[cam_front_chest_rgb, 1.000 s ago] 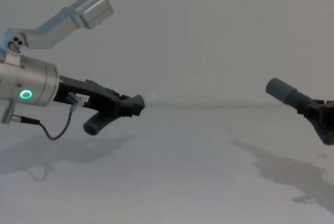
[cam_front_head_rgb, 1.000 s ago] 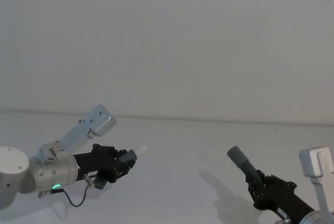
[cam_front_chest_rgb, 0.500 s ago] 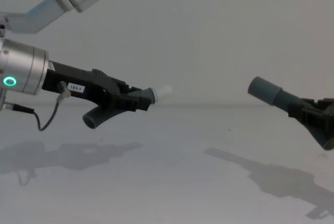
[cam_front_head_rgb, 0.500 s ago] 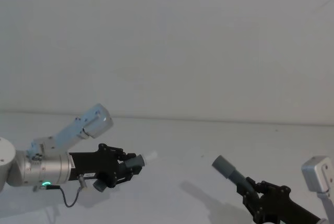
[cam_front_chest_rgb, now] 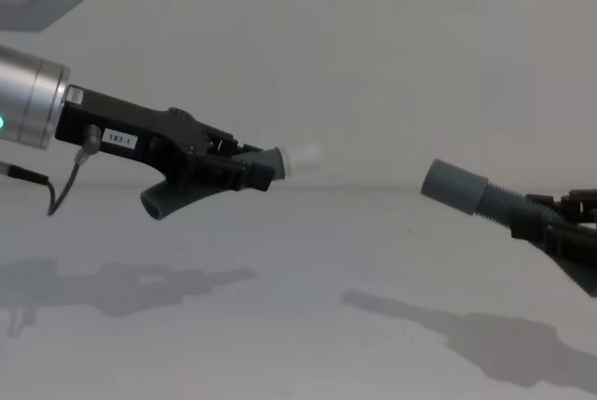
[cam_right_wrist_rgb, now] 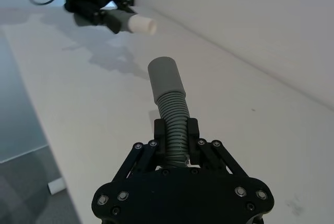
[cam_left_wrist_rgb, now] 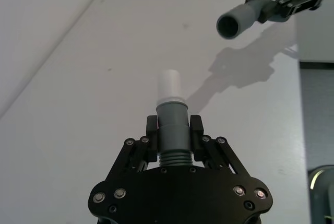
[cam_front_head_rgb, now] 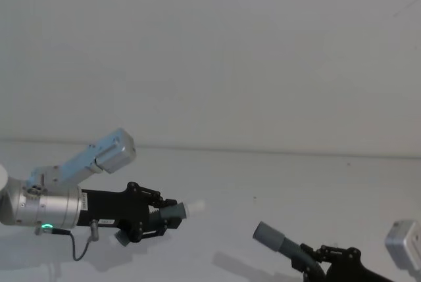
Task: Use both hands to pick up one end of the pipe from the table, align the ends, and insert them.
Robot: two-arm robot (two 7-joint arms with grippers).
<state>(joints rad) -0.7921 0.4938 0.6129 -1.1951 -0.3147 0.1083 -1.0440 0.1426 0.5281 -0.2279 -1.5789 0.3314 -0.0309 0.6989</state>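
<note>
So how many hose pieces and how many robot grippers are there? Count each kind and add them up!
Hose pieces: 2, the white-tipped piece and the open-socket piece.
Grippers: 2, the left gripper and the right gripper, each holding one piece.
Total: 4.

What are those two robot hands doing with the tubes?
The left gripper holds one hose piece with a white tip. The right gripper holds the other hose piece, its open socket cuff facing that tip. Both are up above the table, with a gap between the ends. They are not joined yet.
</note>
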